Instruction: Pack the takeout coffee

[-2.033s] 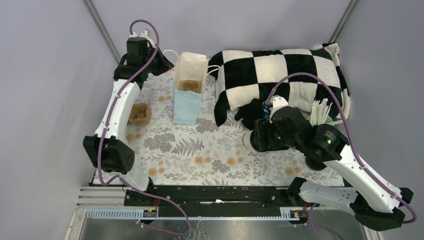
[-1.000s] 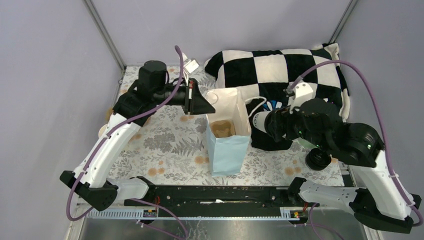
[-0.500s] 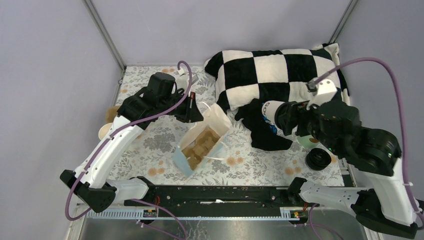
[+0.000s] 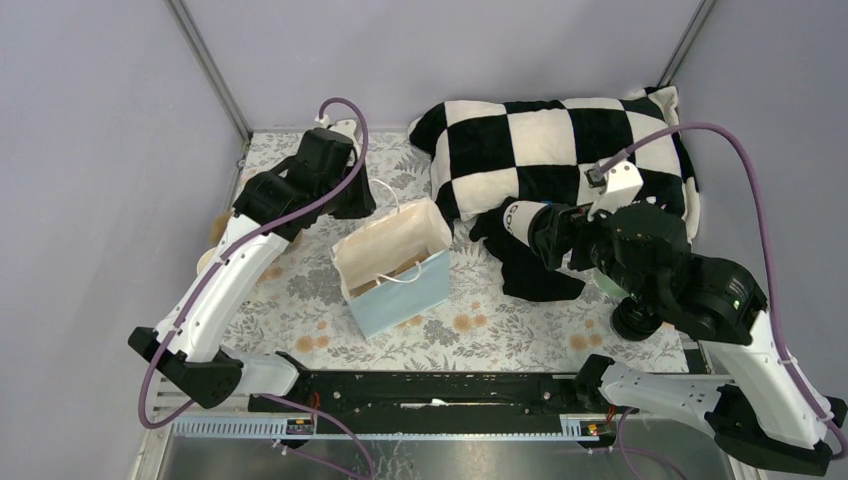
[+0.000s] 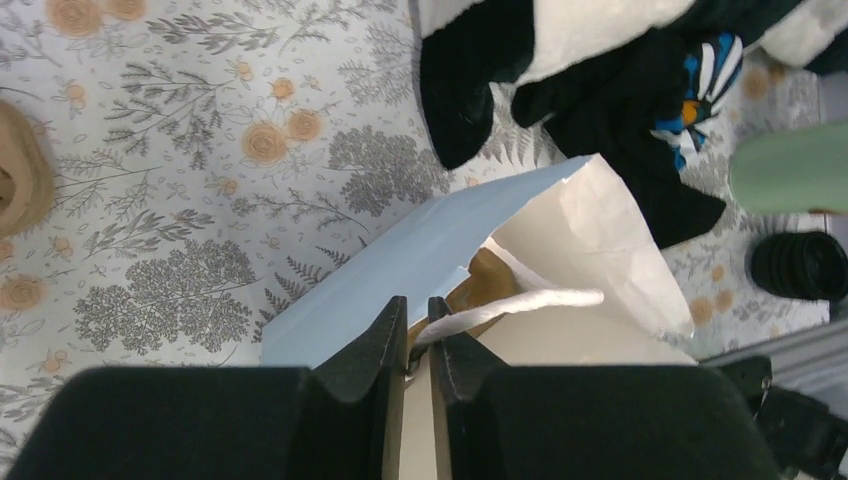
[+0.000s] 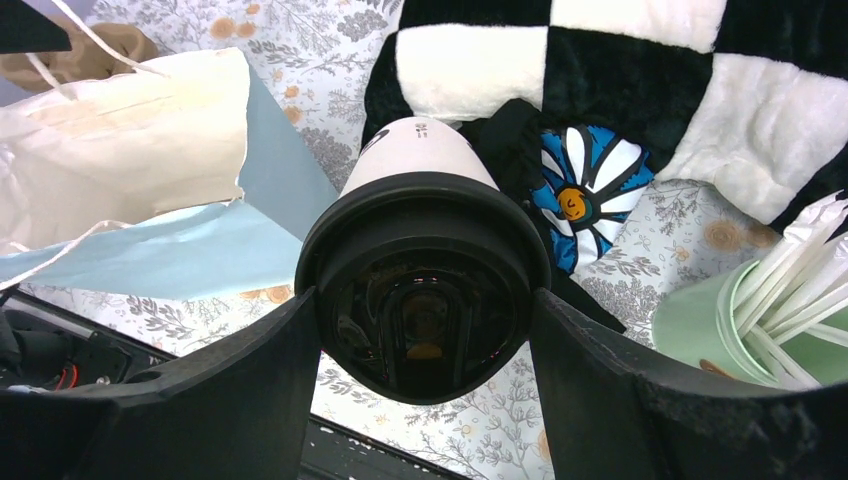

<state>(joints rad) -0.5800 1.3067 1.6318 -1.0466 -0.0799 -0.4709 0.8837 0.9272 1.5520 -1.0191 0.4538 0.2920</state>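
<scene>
Step in hand: carry to bag. Takeout coffee is lidded and lies sideways, clamped at its lid end by the right gripper, aloft just right of the paper bag. Left gripper has fingers nearly closed, pinching the bag's cord handle. Next move calls for righting the cup over the bag's mouth, then lowering. Against half a second ago — bag less tipped, shifted left; cup nearer.

My left arm climbs from the desk's near left corner toward the far edge. It folds at the wrist so that my left pincer points down, fingers pinched almost together on a bag handle. My right arm rears up from the near right corner, its forearm roughly level and aimed at the left edge. My right pincer clamps the takeout coffee by its sides, fingers spread wide around it.
</scene>
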